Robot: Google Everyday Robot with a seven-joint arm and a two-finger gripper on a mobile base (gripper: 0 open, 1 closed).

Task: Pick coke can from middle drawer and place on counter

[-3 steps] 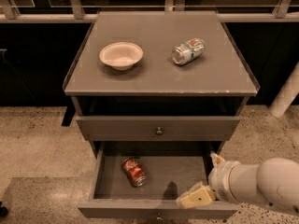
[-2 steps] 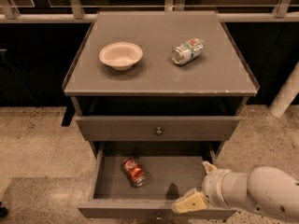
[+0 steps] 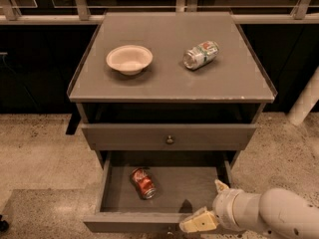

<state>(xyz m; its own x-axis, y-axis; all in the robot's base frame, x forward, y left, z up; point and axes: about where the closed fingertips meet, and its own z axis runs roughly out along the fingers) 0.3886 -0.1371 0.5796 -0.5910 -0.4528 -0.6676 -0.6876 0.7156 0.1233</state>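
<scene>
The red coke can (image 3: 142, 182) lies on its side on the floor of the open middle drawer (image 3: 199, 189), left of centre. The grey counter (image 3: 164, 81) above it carries other items. My gripper (image 3: 200, 222) is at the drawer's front right corner, over the front wall, to the right of the can and apart from it. It holds nothing that I can see.
A cream bowl (image 3: 129, 59) and a green-and-white can (image 3: 200, 54) on its side sit on the counter. A shut grey drawer front with a knob (image 3: 170, 139) is above the open drawer. Speckled floor lies on both sides. A white post (image 3: 305, 103) stands at right.
My arm has shifted a little left and down along the drawer's front right corner. The coke can has not moved.
</scene>
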